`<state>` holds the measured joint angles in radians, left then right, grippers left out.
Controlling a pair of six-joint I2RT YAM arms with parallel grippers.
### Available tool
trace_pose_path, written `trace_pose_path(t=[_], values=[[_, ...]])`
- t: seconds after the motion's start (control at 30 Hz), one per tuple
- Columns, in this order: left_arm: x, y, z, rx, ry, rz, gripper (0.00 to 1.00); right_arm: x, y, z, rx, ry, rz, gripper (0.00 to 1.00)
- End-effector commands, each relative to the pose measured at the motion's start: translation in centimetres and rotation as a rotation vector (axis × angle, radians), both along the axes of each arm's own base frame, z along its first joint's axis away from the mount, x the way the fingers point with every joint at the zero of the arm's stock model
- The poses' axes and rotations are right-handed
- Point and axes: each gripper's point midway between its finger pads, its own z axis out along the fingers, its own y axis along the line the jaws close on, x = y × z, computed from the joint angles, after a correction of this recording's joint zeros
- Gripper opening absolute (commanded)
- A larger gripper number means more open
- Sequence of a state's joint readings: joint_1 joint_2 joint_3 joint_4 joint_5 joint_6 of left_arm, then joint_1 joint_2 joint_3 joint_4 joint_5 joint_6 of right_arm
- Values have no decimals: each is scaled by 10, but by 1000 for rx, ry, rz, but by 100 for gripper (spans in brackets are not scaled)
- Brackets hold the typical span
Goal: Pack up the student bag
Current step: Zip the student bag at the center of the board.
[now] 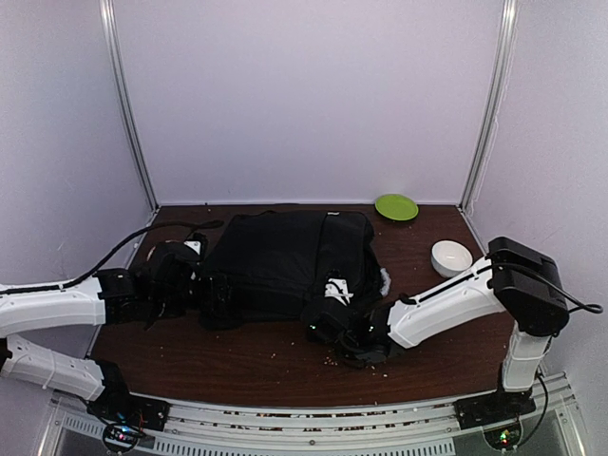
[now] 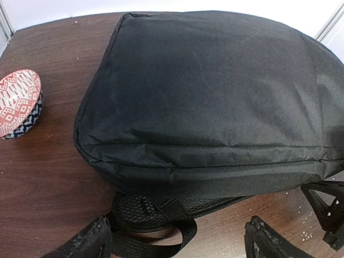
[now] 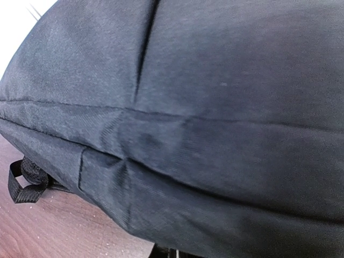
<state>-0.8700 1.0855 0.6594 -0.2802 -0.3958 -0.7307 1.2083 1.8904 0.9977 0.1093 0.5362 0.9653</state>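
**1. Bag.** The bag [image 1: 285, 261] lies flat on the counter [image 1: 237, 366], ahead of both claws and between them. The left claw is at its left edge. The right claw is at its near right corner.

**2. Left claw.** The left claw [image 1: 216, 299] is raised over the counter. Its fingers [image 2: 88, 242] are spread wide and grip nothing.
- The bag's side wall fills the area just ahead of this claw.
- A black strap loop [image 2: 161, 228] comes out from under the bag and lies on the counter between the fingers. It is clear of the right-hand finger; whether it touches the left-hand one cannot be told.
- A patterned bowl [image 2: 19, 102], red and white, stands on the counter ahead and to the left of this claw. It is near the bag but apart from it.
- Pale crumbs [image 2: 301, 234] lie on the counter to the right of this claw.

**3. Right claw.** The right claw [image 1: 330, 312] is up against the bag's fabric and is pressed together. Its fingertips just show at the bottom edge of the right wrist view, where the bag and a seam [image 3: 215, 121] fill most of the frame. Whether any fabric is caught between the fingers cannot be told.
- A small loop [image 3: 22, 180] of webbing shows low and to the left of this claw, at the bag's lower edge by the counter.

**4. Other items.** A white bowl [image 1: 451, 256] stands to the right of the right claw, well apart from it and close to that arm. A green plate [image 1: 396, 206] lies farther off on the same side, at the counter's far edge.
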Motion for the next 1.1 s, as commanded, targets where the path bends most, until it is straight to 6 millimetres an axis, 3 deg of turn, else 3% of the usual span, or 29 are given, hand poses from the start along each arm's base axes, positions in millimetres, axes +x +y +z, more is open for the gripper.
trace_pose_path(t=[0.0,0.23,0.57,0.87,1.07], values=[[6,-13,2,-65,-1,-9,87,1,-25,7,-29,-30,-34,0],[9,-25,-12,-89,44,-24,87,-3,-45,9,-31,-45,-58,0],[12,-41,-19,-133,88,-46,88,-4,-87,5,-45,-60,-117,0],[20,-56,-35,-147,135,-49,88,-3,-128,15,-64,-108,-170,0],[37,-59,-42,-166,162,-34,88,-6,-135,11,-56,-103,-161,0]])
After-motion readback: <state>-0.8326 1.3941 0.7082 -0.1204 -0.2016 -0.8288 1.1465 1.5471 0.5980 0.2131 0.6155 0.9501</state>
